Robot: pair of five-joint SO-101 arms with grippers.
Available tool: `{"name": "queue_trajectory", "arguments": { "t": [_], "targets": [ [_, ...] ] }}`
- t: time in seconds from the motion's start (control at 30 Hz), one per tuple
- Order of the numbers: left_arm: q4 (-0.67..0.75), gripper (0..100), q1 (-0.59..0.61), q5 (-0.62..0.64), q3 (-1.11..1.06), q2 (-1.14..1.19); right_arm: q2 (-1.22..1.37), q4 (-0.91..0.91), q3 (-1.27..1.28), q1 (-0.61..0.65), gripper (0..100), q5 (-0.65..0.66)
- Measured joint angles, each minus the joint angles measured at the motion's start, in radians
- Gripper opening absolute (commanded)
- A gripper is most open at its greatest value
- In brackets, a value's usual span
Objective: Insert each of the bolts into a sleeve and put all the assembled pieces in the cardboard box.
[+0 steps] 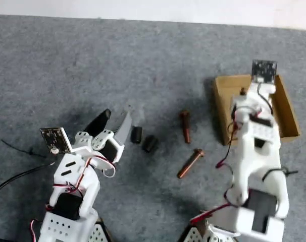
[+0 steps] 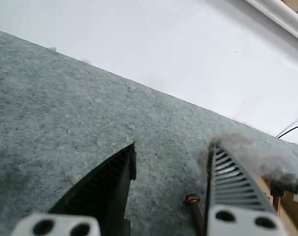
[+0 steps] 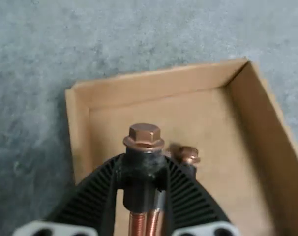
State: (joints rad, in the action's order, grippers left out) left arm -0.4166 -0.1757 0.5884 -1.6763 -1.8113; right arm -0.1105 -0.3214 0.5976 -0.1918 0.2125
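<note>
Jaws of the left end effector [image 1: 117,118] stand wide at lower left. Right of it two black sleeves [image 1: 136,134] and two copper bolts [image 1: 186,126] lie on the desk [image 1: 52,65]. At upper right, the right end effector [image 3: 144,164] grips a sleeved bolt [image 3: 143,137] over the cardboard box [image 3: 114,93].

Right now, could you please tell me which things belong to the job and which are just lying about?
Job: two loose bolts, two black sleeves, cardboard box, sleeved bolt in the right tool, another bolt in the box.
Lying about: black cable, grey felt mat.
</note>
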Motion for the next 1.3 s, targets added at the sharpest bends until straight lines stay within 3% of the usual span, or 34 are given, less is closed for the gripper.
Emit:
{"name": "queue_trajectory", "arguments": {
  "t": [0.23,0.53,0.7,0.97,1.3],
  "targets": [
    [0.0,23,0.0,0.0,0.0,0.0,0.04,-0.028,-0.086,0.0,19.6,0.0],
    [0.0,23,0.0,0.0,0.0,0.0,-0.046,-0.169,-0.074,0.012,20.6,0.0],
    [0.0,23,0.0,0.0,0.0,0.0,-0.33,-0.181,0.098,0.103,20.6,-0.002],
    [0.0,23,0.0,0.0,0.0,0.0,-0.976,-0.181,0.598,0.302,20.6,-0.002],
    [0.0,23,0.0,0.0,0.0,0.0,-1.648,-0.181,1.06,0.339,20.6,-0.002]
  ]
}}
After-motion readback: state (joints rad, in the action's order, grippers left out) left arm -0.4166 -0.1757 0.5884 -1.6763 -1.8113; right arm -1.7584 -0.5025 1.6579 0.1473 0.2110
